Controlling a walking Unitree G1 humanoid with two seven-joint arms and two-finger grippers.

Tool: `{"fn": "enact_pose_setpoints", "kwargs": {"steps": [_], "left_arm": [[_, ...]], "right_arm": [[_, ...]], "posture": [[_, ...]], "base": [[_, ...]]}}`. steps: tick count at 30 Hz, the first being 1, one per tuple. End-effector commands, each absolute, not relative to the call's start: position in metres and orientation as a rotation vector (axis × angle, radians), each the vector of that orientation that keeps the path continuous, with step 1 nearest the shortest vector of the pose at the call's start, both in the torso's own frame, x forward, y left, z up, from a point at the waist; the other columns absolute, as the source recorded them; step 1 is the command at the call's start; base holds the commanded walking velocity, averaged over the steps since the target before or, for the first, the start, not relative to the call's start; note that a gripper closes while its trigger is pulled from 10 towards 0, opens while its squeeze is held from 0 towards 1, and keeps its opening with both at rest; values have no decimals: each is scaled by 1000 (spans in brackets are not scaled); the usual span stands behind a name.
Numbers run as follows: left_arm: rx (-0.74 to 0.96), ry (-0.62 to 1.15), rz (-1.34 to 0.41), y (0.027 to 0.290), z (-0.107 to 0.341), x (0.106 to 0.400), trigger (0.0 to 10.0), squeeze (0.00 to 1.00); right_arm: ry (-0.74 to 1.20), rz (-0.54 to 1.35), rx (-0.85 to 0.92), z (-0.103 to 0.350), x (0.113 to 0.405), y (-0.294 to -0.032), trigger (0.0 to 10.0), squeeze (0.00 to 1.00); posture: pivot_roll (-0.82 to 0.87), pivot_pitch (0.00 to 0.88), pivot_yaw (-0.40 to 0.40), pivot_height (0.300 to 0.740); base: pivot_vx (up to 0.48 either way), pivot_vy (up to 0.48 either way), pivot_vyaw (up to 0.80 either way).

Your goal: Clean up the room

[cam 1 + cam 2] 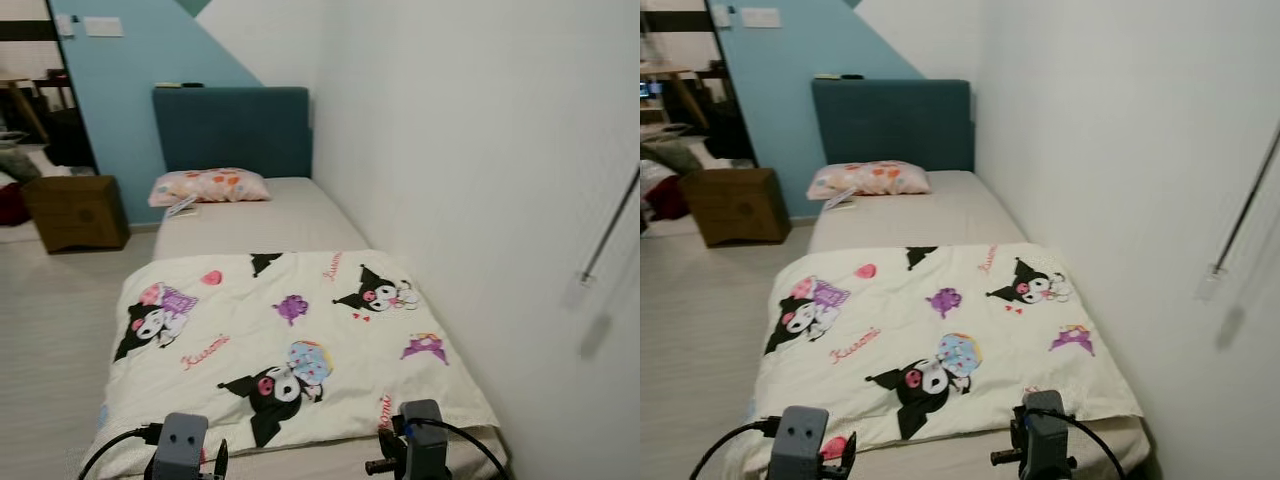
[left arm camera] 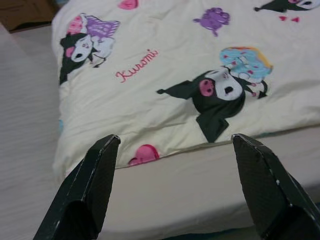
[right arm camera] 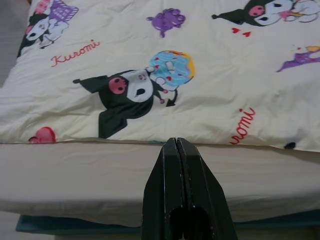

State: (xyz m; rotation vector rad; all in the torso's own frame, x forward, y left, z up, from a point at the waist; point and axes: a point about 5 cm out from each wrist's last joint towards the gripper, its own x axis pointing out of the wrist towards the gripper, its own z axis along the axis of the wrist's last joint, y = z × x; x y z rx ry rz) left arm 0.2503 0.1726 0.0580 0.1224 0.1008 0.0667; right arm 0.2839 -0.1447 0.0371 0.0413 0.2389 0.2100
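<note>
A cream quilt (image 1: pixel 290 340) printed with black cartoon figures lies spread flat over the near half of a single bed (image 1: pixel 260 225). A floral pillow (image 1: pixel 210 186) rests at the head, by the dark blue headboard (image 1: pixel 232 128). My left gripper (image 2: pixel 175 155) hovers just off the bed's foot edge with its fingers (image 2: pixel 95 175) wide apart and nothing between them. My right gripper (image 3: pixel 177 150) is also at the foot edge, fingers pressed together, holding nothing. Both wrists (image 1: pixel 180 445) show at the bottom of the head views.
A white wall (image 1: pixel 480 180) runs along the bed's right side. A brown wooden box (image 1: pixel 75 210) stands on the pale floor left of the headboard. A small flat object (image 1: pixel 183 207) lies on the mattress beside the pillow. Open floor (image 1: pixel 50 330) stretches to the left.
</note>
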Motion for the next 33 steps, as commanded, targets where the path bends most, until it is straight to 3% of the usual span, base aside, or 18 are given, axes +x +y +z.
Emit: {"fn": "enact_pose_setpoints", "kwargs": {"steps": [1,14,33], "left_arm": [[114,98,74,173,57,247,10000,0],[96,80,75,171,57,244,10000,0],[102,67,75,171,57,243,10000,0]], "right_arm": [[248,209,35,33,281,-147,10000,0],[248,230,32,34,282,-145,10000,0],[255,235,30,32,281,-144,10000,0]], "posture": [[-71,100,-17,740],[-69,87,-22,740],[-68,86,-18,740]], "base": [[255,0,0],[360,0,0],[0,0,0]]}}
